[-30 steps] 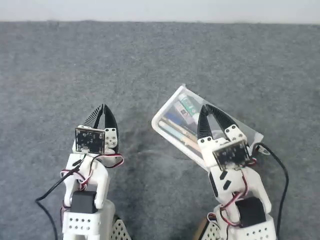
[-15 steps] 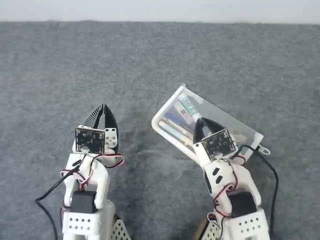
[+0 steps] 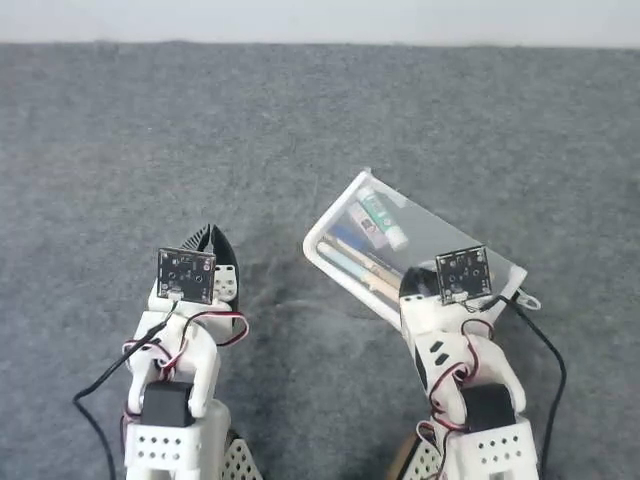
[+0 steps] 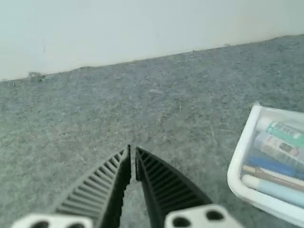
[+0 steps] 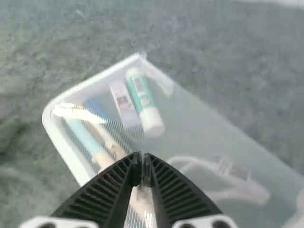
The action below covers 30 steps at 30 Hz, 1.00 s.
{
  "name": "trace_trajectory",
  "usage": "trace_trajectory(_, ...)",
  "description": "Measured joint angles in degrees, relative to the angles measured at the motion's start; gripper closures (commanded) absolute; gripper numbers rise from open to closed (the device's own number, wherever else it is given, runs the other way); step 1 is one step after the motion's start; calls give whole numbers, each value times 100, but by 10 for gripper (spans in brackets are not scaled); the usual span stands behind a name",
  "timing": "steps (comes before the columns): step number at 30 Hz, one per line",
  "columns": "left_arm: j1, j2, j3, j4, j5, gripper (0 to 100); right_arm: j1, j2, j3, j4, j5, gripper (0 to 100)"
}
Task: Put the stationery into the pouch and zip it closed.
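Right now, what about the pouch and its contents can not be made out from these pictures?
High view: the right arm covers the near end of the pouch, so whether the zip is closed cannot be told.
Left wrist view: the edge cuts off most of the pouch.
Right wrist view: the right gripper hides part of the pens; whether its tips touch the pouch is unclear.
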Motion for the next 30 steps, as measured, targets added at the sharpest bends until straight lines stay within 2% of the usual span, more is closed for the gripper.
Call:
trace_trajectory(7, 0, 0, 0, 703, 0, 987, 62, 0, 0, 879, -44, 991)
trace_trajectory(13, 0, 0, 0, 1662, -9, 987, 35, 0, 0, 1275, -53, 991)
trace_trajectory(19, 0, 0, 0, 2321, -9, 987, 35, -18, 0, 2198, -53, 991)
trace_trajectory(30, 0, 0, 0, 3086, -26, 987, 44, -88, 0, 2277, -53, 991)
